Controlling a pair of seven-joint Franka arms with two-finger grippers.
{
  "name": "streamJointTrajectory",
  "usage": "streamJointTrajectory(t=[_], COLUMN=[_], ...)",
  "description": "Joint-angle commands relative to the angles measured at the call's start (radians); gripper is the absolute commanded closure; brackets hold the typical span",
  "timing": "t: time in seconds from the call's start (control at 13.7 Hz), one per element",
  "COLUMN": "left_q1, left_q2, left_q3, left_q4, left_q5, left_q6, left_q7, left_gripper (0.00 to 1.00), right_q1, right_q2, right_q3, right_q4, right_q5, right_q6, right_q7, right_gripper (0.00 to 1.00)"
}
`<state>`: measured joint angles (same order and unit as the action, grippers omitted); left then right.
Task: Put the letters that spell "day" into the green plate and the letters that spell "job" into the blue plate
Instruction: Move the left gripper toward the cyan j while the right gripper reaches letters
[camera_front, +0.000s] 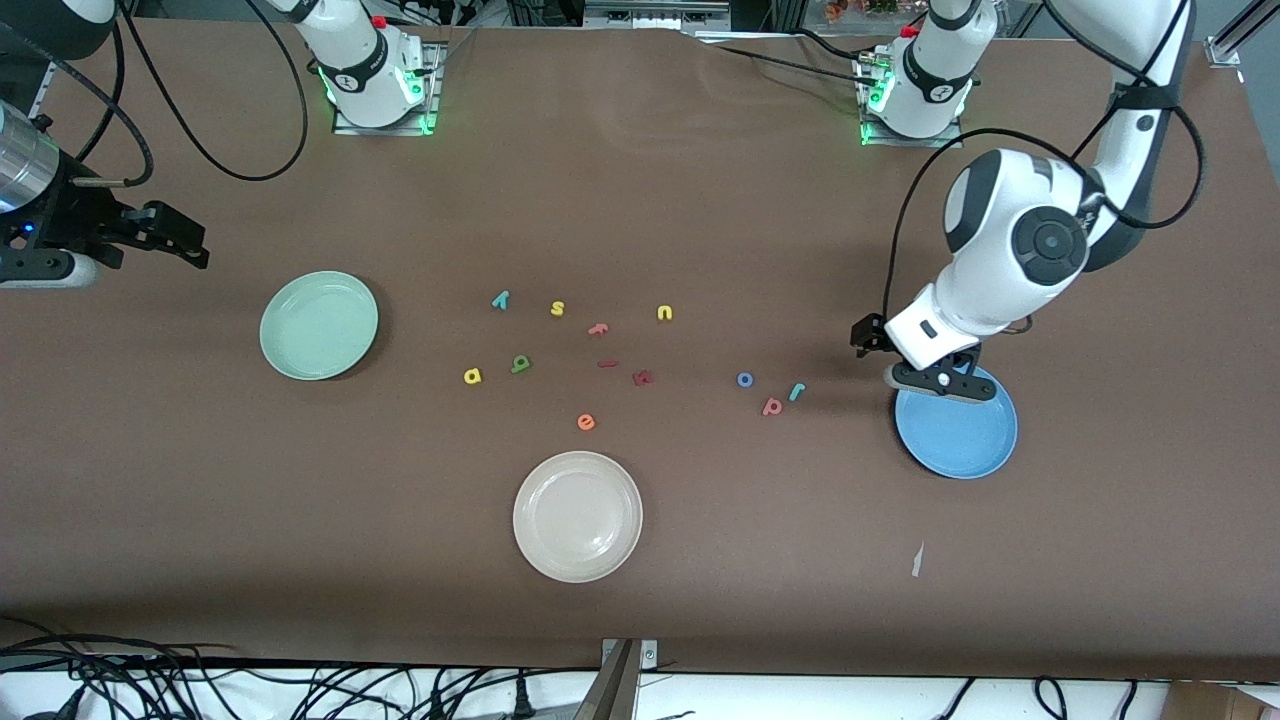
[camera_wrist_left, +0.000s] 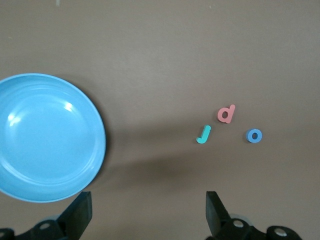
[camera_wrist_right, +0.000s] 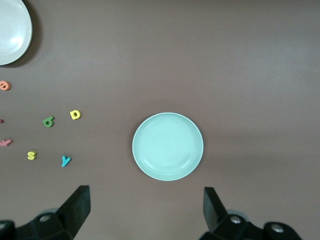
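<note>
The green plate (camera_front: 319, 325) (camera_wrist_right: 168, 146) lies toward the right arm's end, the blue plate (camera_front: 957, 425) (camera_wrist_left: 47, 137) toward the left arm's end; both are empty. The green d (camera_front: 521, 364), yellow a (camera_front: 472, 376) and teal y (camera_front: 501, 299) lie on the table between the plates. The teal j (camera_front: 797, 391) (camera_wrist_left: 203, 134), blue o (camera_front: 744, 379) (camera_wrist_left: 254, 135) and pink d (camera_front: 772, 406) (camera_wrist_left: 226, 114) cluster beside the blue plate. My left gripper (camera_front: 938, 381) (camera_wrist_left: 149, 215) hangs open over the blue plate's rim. My right gripper (camera_front: 192, 246) (camera_wrist_right: 146, 212) hangs open over bare table beside the green plate.
A cream-white plate (camera_front: 577, 516) sits nearest the front camera. A yellow s (camera_front: 557, 308), yellow u (camera_front: 664, 313), salmon f (camera_front: 598, 328), orange e (camera_front: 586, 422) and two dark red letters (camera_front: 642, 377) lie among the task letters. A scrap of paper (camera_front: 917, 560) lies near the blue plate.
</note>
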<state>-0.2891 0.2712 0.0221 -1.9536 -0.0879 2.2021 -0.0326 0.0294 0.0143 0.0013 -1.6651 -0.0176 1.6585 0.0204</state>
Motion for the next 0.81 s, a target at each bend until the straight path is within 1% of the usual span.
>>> streamJointTrajectory(t=[0.0, 0.07, 0.22, 0.37, 0.44, 0.51, 0.66, 0.73], left_q1=[-0.045, -0.057, -0.097, -0.113, -0.116, -0.122, -0.136, -0.136], left_q2=[0.04, 0.065, 0.104, 0.146, 0.164, 0.184, 0.207, 0.212], left_q3=[0.005, 0.007, 0.007, 0.006, 0.005, 0.005, 0.005, 0.005], left_q4=[-0.01, -0.014, -0.016, -0.016, -0.016, -0.016, -0.016, -0.016], left_q5=[-0.003, -0.003, 0.011, 0.077, 0.108, 0.131, 0.168, 0.171], left_q6=[0.048, 0.071, 0.111, 0.186, 0.226, 0.249, 0.304, 0.306], left_q7=[0.014, 0.014, 0.013, 0.014, 0.014, 0.014, 0.043, 0.06], left_gripper=[0.0, 0.0, 0.01, 0.01, 0.0, 0.01, 0.01, 0.01], right_q1=[0.003, 0.023, 0.027, 0.029, 0.029, 0.03, 0.03, 0.03], right_q2=[-0.019, -0.013, -0.01, -0.008, -0.008, -0.007, -0.008, -0.007], right_q3=[0.003, 0.008, 0.016, 0.046, 0.057, 0.077, 0.133, 0.163], right_q4=[-0.033, -0.044, -0.094, -0.117, -0.152, -0.21, -0.325, -0.376], right_q5=[0.005, 0.007, 0.007, 0.007, 0.007, 0.007, 0.007, 0.005], right_q6=[0.003, 0.003, 0.015, 0.044, 0.093, 0.169, 0.332, 0.409], right_q7=[0.061, 0.097, 0.156, 0.187, 0.214, 0.245, 0.343, 0.392], right_gripper=[0.0, 0.0, 0.0, 0.0, 0.0, 0.0, 0.0, 0.0])
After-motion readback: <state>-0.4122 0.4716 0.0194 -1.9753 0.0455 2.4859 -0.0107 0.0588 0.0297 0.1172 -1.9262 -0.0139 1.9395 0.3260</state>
